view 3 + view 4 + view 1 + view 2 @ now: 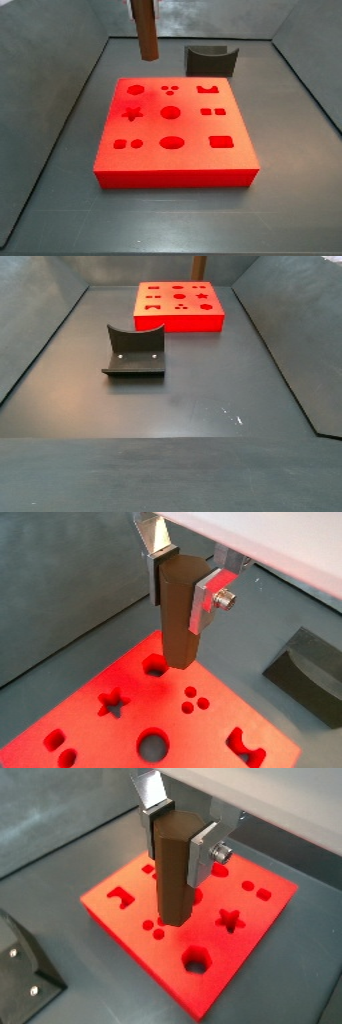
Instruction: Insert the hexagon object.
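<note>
The gripper (pixel 187 574) grips the slim reddish-brown hexagon peg (pixel 178 612) upright, well above the red block (pixel 174 140) with shaped holes. Best now: line it over the hexagonal hole (pixel 197 960), keep it vertical, match the flats.

In both side views the gripper sits mostly or wholly out of frame above, and the hexagon object (pixel 143 28) is cut off by the top edge, upper end unseen.
</note>
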Motion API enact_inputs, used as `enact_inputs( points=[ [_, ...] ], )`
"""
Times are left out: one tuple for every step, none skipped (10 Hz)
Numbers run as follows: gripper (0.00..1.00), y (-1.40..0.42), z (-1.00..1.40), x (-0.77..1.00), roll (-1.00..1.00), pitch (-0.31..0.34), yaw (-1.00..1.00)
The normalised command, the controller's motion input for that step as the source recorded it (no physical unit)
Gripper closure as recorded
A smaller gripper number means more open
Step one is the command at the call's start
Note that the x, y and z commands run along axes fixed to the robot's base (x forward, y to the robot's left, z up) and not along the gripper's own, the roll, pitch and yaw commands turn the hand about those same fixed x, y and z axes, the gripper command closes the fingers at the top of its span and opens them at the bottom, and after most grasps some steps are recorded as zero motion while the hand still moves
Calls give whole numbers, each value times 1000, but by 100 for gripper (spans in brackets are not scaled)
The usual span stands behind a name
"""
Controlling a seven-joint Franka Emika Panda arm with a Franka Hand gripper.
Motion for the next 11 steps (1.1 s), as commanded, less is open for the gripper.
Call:
enact_inputs(
  points=[
    [100,174,-366,0,0,86,-20],
    [100,74,-274,0,0,16,0],
    [100,0,-271,0,46,0,0],
    [100,0,-246,-20,91,0,0],
    [100,0,-297,-69,67,0,0],
    [100,0,-271,-80,0,0,0],
    [100,0,-349,-123,0,3,0],
    [100,-11,-357,-103,11,0,0],
    [100,-157,-403,-177,104,0,0],
    [100,-260,-386,-254,204,0,0],
    [100,-220,-331,-117,133,-10,0]
  ],
)
